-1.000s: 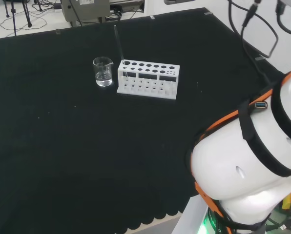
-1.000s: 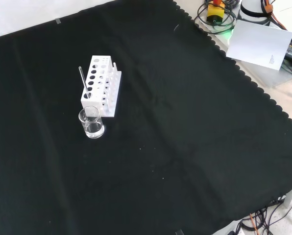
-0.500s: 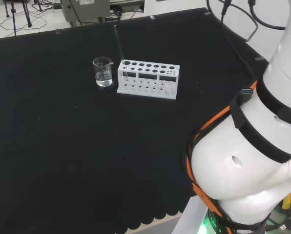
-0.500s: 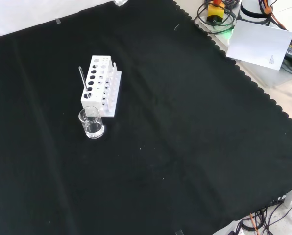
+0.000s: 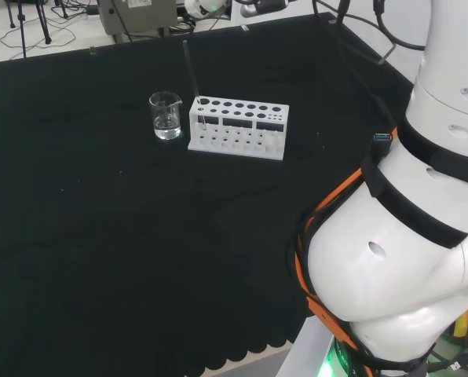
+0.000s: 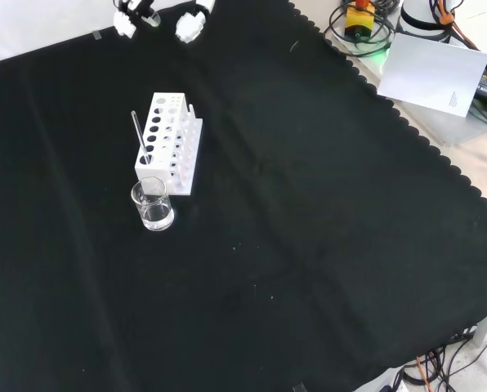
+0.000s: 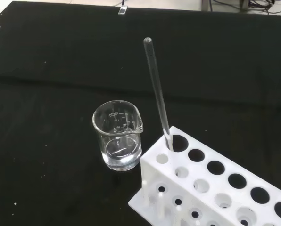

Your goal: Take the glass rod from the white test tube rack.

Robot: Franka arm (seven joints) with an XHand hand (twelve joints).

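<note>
The white test tube rack (image 5: 238, 127) stands on the black cloth, also seen in the front view (image 6: 168, 144) and close up in the wrist view (image 7: 216, 188). A clear glass rod (image 5: 191, 75) leans in the rack's end hole beside the beaker (image 6: 138, 135) (image 7: 157, 94). The hand (image 6: 190, 20) reaches in at the top edge of the front view, above and beyond the rack, its fingertips spread apart with nothing between them. Part of the hand (image 5: 206, 6) shows at the top of the head view, behind the rod.
A small glass beaker (image 5: 166, 115) with a little clear liquid stands close to the rack's rod end (image 6: 153, 205) (image 7: 118, 141). The arm's white links (image 5: 407, 259) stand at the right of the head view. Papers and cables (image 6: 440, 69) lie beyond the cloth's scalloped edge.
The arm has swung round and its upper link has risen. The hand has come into the front view's top edge, nearer the rack. Rack, rod and beaker have not moved.
</note>
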